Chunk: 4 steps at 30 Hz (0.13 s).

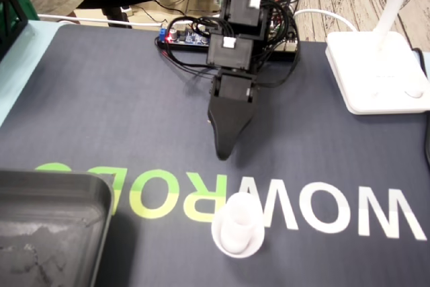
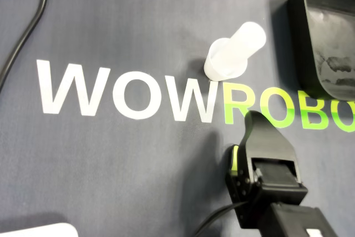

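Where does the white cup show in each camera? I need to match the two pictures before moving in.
Fixed view: the white cup stands at bottom centre, just below the green R of the mat lettering, which is upside down here.
Overhead view: the white cup sits upper centre-right, just above that letter.
Shared landmark: the green R, next to the last white W.
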{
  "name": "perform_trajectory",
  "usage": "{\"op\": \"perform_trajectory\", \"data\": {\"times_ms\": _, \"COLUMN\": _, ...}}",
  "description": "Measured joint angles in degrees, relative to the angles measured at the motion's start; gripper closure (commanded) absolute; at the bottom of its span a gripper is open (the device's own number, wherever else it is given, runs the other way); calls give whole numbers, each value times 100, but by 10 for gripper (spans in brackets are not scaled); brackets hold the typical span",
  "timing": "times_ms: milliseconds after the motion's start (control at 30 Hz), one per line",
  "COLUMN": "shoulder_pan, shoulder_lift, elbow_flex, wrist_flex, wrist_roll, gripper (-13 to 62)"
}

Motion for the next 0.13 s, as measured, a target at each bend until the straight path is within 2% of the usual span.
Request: {"op": "perform_trajectory", "data": {"times_ms": 133, "shoulder_pan": 0, "shoulder_lift": 0, "elbow_flex": 0, "wrist_flex": 0, "wrist_roll": 0, "gripper": 148}}
